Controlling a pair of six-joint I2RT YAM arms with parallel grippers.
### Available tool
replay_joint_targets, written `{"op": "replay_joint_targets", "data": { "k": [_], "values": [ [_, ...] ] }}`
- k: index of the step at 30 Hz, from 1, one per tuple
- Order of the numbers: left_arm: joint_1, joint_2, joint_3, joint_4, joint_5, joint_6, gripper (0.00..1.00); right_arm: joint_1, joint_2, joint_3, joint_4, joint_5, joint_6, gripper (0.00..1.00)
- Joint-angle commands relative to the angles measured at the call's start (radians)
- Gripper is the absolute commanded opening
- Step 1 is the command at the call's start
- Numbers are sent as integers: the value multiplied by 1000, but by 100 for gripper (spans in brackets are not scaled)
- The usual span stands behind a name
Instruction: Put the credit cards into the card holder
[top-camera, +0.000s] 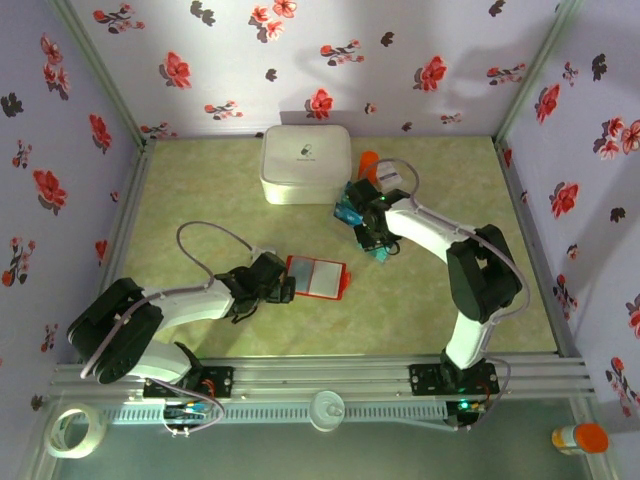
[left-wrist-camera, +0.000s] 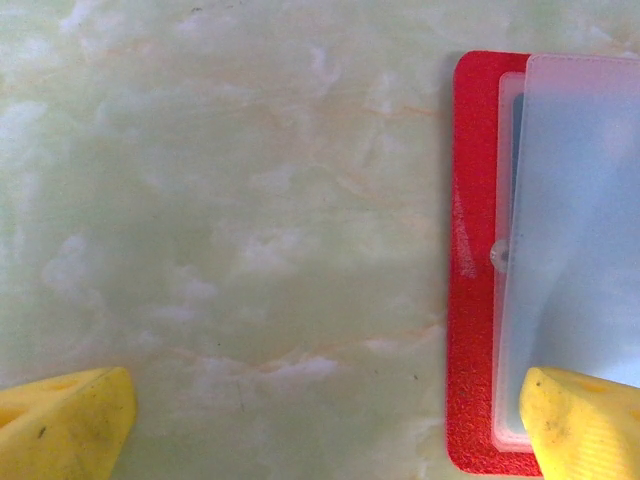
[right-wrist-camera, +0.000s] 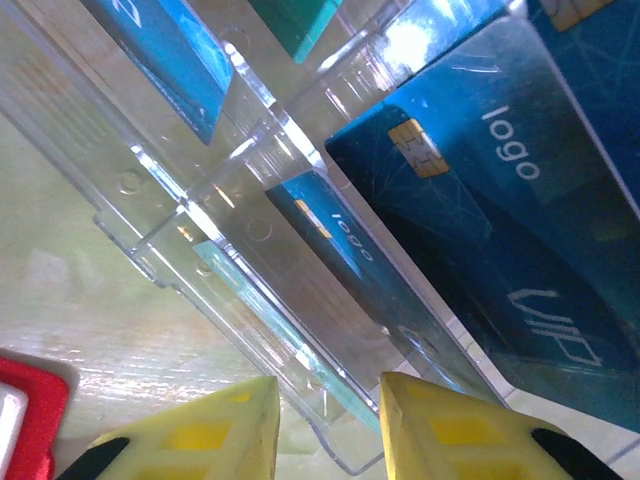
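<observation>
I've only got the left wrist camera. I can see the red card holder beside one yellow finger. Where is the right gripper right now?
Observer: The right gripper is further back, over a clear tray of credit cards, near the white box.
Operator: Has it got a card?
Observer: Its fingers straddle the tray's edge with a teal card edge between them. I can't tell whether they are clamped.
Operator: How does my side look from above?
Observer: The left gripper sits at the left edge of the card holder, which lies open, pale side up, between the two arms.
</observation>
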Motion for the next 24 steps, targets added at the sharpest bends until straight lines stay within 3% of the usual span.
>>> {"op": "replay_joint_targets", "data": {
  "k": [1, 11, 24],
  "values": [
    [-5, 23, -29, 15, 7, -28, 100, 2, 28, 22, -19, 14, -23, 31],
    [-5, 26, -26, 16, 7, -30, 100, 2, 18, 11, -11, -30, -58, 13],
    [-8, 21, -22, 12, 9, -31, 100, 7, -36, 22, -15, -189, -193, 0]
  ]
}}
